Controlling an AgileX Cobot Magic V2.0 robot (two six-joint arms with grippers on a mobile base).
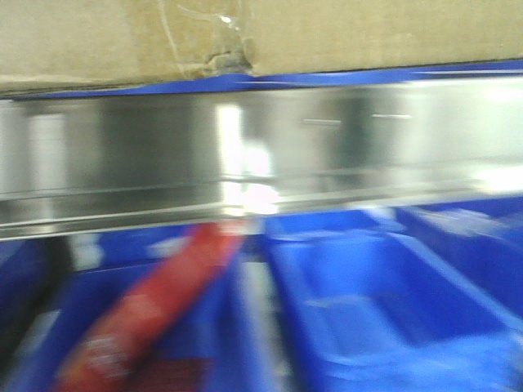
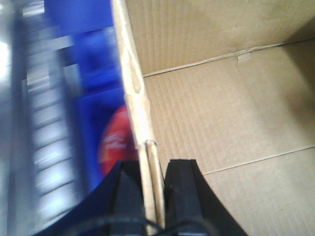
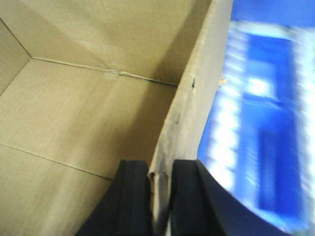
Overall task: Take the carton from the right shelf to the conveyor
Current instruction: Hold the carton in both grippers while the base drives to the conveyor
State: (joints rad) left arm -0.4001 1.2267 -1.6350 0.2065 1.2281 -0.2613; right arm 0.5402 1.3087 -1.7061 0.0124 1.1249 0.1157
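The brown carton fills the top of the front view, its taped seam showing, held above the shiny steel rail of the right shelf. My left gripper is shut on the carton's left wall, one finger inside and one outside. My right gripper is shut on the carton's right wall in the same way. Both wrist views look down into the empty open carton. The conveyor is out of view.
Blue plastic bins stand below the steel rail. A red packet lies in the left bin and also shows in the left wrist view. More blue bins blur past on the right of the carton.
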